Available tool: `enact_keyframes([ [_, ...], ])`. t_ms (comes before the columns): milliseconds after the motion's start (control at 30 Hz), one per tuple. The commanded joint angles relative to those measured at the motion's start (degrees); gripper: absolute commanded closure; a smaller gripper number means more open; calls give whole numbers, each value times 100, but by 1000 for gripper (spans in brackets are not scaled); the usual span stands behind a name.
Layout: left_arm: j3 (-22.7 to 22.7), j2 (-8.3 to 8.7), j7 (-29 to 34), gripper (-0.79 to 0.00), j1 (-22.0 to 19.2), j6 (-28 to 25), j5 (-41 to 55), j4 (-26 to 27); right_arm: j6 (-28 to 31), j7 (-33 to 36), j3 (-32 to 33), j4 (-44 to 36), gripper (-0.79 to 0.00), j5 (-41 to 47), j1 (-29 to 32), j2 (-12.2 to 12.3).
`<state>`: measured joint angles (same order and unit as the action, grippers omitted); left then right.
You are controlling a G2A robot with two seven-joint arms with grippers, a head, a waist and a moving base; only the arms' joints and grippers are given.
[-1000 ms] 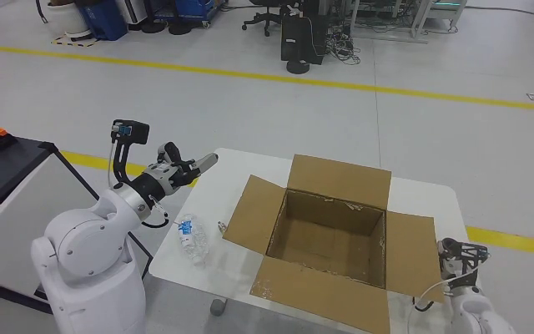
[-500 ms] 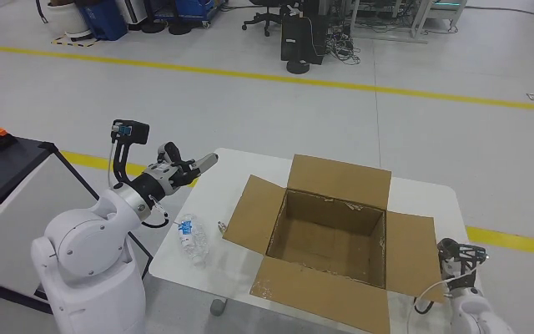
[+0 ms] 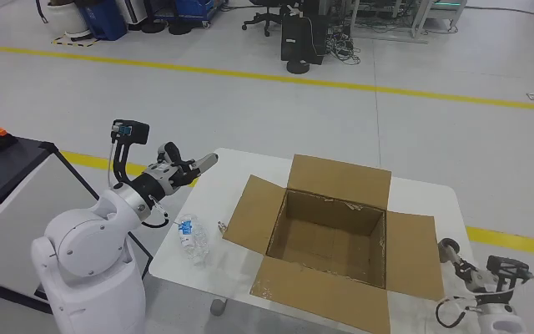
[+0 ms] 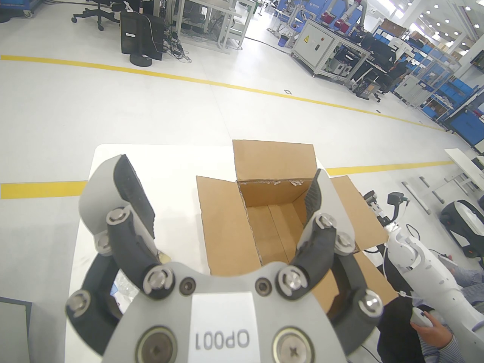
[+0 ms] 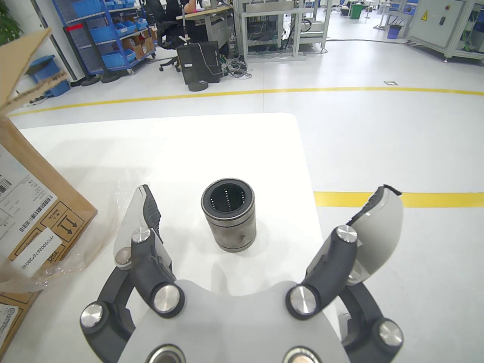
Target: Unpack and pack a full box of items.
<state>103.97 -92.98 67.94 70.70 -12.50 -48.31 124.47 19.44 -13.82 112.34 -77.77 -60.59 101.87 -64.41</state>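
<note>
**Metal sleeve stands beside the emptied box**

The dark metal sleeve [image 5: 228,215] stands upright on the table [image 5: 211,145], just beside the right wall of the cardboard box [image 3: 334,238]. Its open bore faces up, with rows of small balls inside and shallow grooves around the shell. It looks hard, smooth and heavy.

The right gripper [image 5: 264,202] hangs near it with jaws spread wide, holding nothing and touching nothing. To take the sleeve well, I judge the jaws should straddle it at mid-height and close squarely, because a skewed pinch could tip or roll it.

The box has its flaps out and its inside is bare. Crumpled clear film [image 5: 68,266] lies against its right wall. A clear-wrapped item [image 3: 192,236] lies left of the box. The left gripper [image 4: 219,175] hovers beyond the box's left flap, spread and empty.
</note>
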Motion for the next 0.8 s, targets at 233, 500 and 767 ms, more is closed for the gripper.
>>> enact_keyframes([
  [233, 0, 0, 0, -785, 0, 0, 1, 0, 177, -367, 550, -546, 0, 481, 597, -34],
  [500, 0, 0, 0, -785, 0, 0, 1, 0, 276, -450, 619, -692, 0, 531, 730, -73],
  [767, 0, 0, 0, -785, 0, 0, 1, 0, 440, -462, 641, -694, 0, 564, 752, -99],
])
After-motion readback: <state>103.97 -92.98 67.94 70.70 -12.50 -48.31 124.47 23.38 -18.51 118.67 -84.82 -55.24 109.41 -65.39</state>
